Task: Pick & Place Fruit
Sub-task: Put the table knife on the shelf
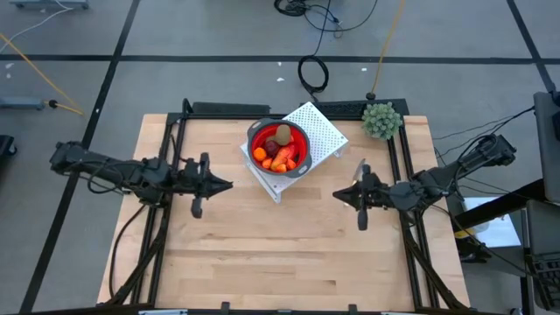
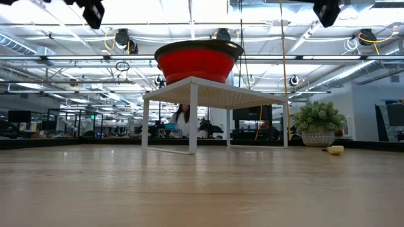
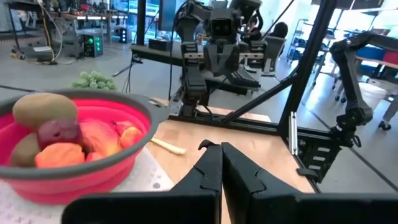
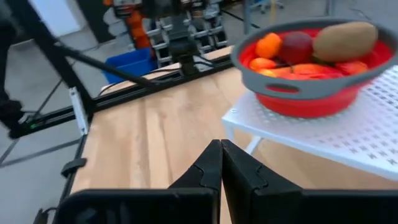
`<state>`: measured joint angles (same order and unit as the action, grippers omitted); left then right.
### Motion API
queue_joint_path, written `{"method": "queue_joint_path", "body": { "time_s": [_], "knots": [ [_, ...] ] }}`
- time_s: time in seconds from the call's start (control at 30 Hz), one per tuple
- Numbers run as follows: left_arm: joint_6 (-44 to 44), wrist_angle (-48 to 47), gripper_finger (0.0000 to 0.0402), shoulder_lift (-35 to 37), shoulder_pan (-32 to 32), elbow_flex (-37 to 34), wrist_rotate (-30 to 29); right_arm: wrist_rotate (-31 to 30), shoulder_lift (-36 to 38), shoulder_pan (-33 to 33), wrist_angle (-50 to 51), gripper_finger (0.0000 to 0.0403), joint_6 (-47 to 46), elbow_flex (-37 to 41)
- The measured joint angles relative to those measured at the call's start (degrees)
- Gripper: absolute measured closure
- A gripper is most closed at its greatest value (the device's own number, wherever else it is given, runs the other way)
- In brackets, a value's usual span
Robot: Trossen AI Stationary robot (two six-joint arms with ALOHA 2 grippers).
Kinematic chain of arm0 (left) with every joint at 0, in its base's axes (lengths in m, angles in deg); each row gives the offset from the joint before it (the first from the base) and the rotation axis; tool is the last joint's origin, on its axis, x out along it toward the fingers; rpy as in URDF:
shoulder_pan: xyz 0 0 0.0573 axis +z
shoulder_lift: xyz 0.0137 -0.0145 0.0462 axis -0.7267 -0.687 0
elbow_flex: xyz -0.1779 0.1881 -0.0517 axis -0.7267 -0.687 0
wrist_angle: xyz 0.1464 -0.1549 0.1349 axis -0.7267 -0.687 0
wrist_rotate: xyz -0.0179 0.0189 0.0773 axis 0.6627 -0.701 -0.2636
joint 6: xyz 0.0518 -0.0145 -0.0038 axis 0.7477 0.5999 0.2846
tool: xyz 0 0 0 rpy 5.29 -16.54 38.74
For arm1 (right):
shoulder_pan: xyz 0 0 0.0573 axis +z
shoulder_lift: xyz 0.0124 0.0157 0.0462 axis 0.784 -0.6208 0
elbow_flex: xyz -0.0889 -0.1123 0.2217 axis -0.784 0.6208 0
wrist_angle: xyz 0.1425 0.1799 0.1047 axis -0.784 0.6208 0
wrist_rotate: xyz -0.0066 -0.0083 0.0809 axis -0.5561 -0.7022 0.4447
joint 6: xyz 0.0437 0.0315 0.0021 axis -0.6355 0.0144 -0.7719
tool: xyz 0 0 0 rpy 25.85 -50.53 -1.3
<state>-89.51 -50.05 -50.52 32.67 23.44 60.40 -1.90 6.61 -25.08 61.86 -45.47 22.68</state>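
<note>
A big open robotics lab is showing behind the wooden table [image 2: 202,189]. Ceiling lights [image 2: 57,47] are glowing over workstations [image 2: 38,120], and another robot rig [image 3: 217,43] is standing beyond.

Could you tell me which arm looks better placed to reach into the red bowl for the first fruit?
Left, narrowly. The left gripper, shut, points past the red bowl of fruit on the white rack; the right gripper, also shut, sits slightly farther.
</note>
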Motion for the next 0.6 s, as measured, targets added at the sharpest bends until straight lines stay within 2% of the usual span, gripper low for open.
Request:
{"method": "queue_joint_path", "body": {
  "time_s": [0.27,0.5,0.6],
  "knots": [
    [-0.42,0.04,0.0400,8.78,0.00,-6.72,0.50,-5.20,-0.26,-0.18,5.74,0.0403,-9.79,0.00],
    [0.54,-0.01,0.0394,14.96,0.00,-10.56,0.50,-4.46,-0.30,-2.40,17.61,0.0403,-25.81,0.00],
    [0.67,-0.70,0.0400,16.60,0.00,-11.15,0.51,-1.05,-0.31,-4.43,22.45,0.0403,-31.64,0.00]
  ]
}}
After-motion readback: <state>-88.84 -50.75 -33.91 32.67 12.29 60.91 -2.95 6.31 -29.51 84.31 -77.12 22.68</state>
